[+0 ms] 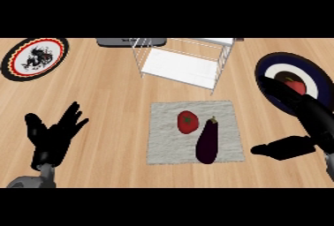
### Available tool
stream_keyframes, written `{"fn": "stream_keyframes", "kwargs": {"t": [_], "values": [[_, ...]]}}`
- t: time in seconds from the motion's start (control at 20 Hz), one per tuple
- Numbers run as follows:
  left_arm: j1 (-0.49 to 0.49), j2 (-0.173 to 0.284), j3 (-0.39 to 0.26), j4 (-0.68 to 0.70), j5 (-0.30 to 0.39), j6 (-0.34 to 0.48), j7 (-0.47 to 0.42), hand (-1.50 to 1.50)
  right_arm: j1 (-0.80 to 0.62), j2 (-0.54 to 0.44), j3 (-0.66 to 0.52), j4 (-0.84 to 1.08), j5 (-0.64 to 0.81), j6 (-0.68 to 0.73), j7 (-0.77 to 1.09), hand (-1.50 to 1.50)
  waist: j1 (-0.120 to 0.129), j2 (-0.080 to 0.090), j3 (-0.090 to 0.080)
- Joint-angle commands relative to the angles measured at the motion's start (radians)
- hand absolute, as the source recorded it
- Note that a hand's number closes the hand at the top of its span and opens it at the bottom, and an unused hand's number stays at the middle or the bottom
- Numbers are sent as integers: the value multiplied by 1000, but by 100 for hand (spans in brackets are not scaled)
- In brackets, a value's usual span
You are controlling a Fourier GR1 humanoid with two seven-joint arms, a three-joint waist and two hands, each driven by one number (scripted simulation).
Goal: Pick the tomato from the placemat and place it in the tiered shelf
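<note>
Right hand (297,115) open, empty, right of tomato (187,122) on placemat (166,150), apart.

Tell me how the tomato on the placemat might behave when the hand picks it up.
The tomato looks round and smooth, so it could roll if nudged and may slip. It lies close beside the eggplant, so fingers may bump that.

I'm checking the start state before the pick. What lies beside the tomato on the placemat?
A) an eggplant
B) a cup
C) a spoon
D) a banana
A: a dark purple eggplant lies just right of the red tomato, both on the grey placemat.
</note>
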Motion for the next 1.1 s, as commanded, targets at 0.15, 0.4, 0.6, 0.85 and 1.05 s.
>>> {"fn": "stream_keyframes", "kwargs": {"t": [0.15,0.4,0.6,0.85,1.05], "values": [[11,-24,-7,74,-20,-9,-4,0,-185,61,141,-116,120,-70,439,-150,15,10,-10],[-4,-9,-7,1,-11,-7,77,0,-342,181,239,-26,281,-135,653,-150,30,11,-9],[4,-42,-13,46,-34,-5,38,0,-425,212,250,27,334,-77,771,-150,17,11,-8],[-45,-25,2,12,-45,17,109,0,-469,341,317,161,377,-50,812,-150,16,12,-8],[37,-54,-6,14,-48,-18,19,0,-519,383,307,314,407,-19,738,-150,26,13,-7]]}}
